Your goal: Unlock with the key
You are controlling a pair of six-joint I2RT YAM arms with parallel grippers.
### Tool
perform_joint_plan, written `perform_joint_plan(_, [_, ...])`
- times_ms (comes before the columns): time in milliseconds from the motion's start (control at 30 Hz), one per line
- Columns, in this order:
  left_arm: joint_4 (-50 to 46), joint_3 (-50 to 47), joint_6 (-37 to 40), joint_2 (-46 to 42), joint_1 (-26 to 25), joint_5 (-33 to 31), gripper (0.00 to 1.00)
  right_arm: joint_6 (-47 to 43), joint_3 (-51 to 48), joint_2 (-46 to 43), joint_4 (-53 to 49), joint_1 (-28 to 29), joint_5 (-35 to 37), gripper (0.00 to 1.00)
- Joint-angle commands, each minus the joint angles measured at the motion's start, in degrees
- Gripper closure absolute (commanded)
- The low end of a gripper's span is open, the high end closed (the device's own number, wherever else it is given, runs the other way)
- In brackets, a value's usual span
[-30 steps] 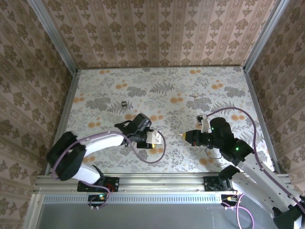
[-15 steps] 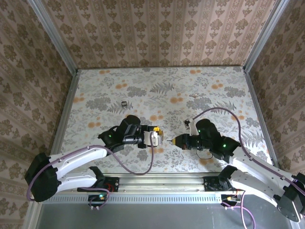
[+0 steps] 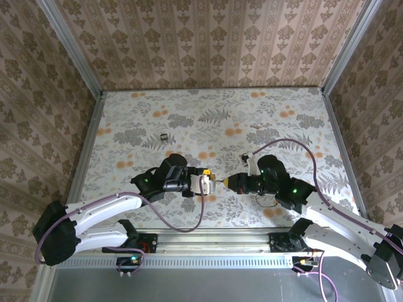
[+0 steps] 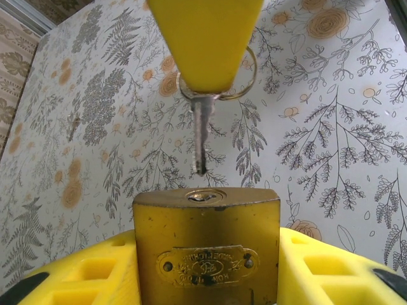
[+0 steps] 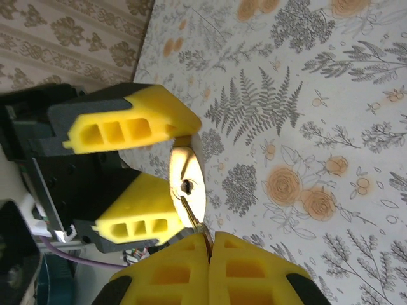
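My left gripper (image 3: 205, 181) is shut on the brass-gold padlock (image 4: 206, 244), whose keyhole end (image 5: 186, 186) faces my right gripper (image 3: 230, 182). The padlock sits between the yellow fingers (image 4: 76, 273) in the left wrist view. My right gripper (image 5: 208, 244) is shut on the key (image 4: 201, 136), a thin silver blade on a ring. The blade points at the keyhole, its tip (image 5: 183, 201) just short of the slot in the right wrist view. In the top view the two grippers meet tip to tip above the table's front middle. The shackle is hidden.
A small dark object (image 3: 164, 137) lies on the floral table at the left rear. Another small item (image 3: 257, 126) lies at the right rear. Patterned walls and metal rails (image 3: 85, 66) enclose the table. The right arm's cable (image 3: 296, 146) loops above it.
Both grippers came together at the table's front middle a second ago. In the last half second my right gripper moved slightly away from me, with the key near the padlock's keyhole.
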Motion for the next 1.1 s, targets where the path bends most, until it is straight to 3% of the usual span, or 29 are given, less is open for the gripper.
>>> perform_joint_plan(0, [1.5, 1.2, -0.8, 0.0, -0.6, 0.3, 0.78, 0.7, 0.2, 0.1, 2.4, 0.5, 0.0, 1.0])
perform_joint_plan(1067, [0.7, 1.7, -1.5, 0.3, -0.6, 1.6, 0.79, -0.7, 0.4, 4.3, 2.7, 0.9, -0.8, 1.0])
